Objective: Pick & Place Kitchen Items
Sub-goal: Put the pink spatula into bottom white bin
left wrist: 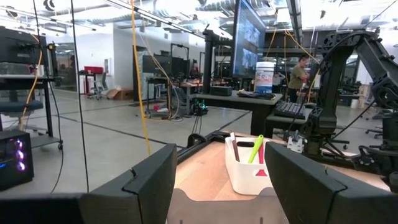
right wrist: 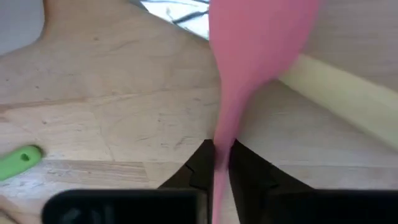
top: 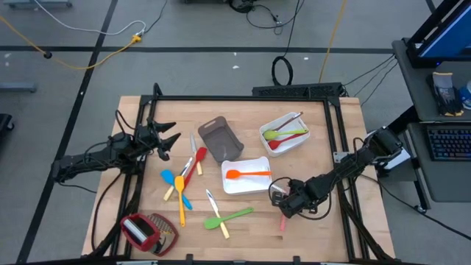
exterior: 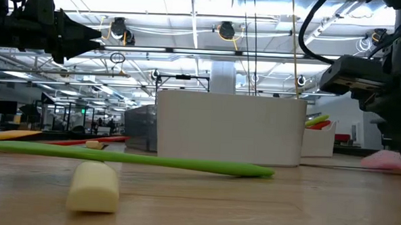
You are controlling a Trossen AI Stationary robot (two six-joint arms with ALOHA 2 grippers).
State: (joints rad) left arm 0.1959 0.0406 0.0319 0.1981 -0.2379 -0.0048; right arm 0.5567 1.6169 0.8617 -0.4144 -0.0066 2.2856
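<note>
Pink spoon [right wrist: 249, 56] pinched between right fingers [right wrist: 249, 171] over table [right wrist: 106, 118]

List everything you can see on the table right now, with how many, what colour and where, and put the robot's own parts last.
White trays: two; one at the table's far right holding green, red and brown utensils, one at centre holding an orange spoon.
Grey-brown tray: one, beside the centre, empty.
Loose utensils: blue, yellow, red, left of centre; green spatula, pale-handled knives, near edge.
Pink utensil: one, in the right gripper.
Red-and-silver thing: one, near left corner.
Left gripper: open, raised at left.
Right gripper: shut on pink utensil, near right.
</note>
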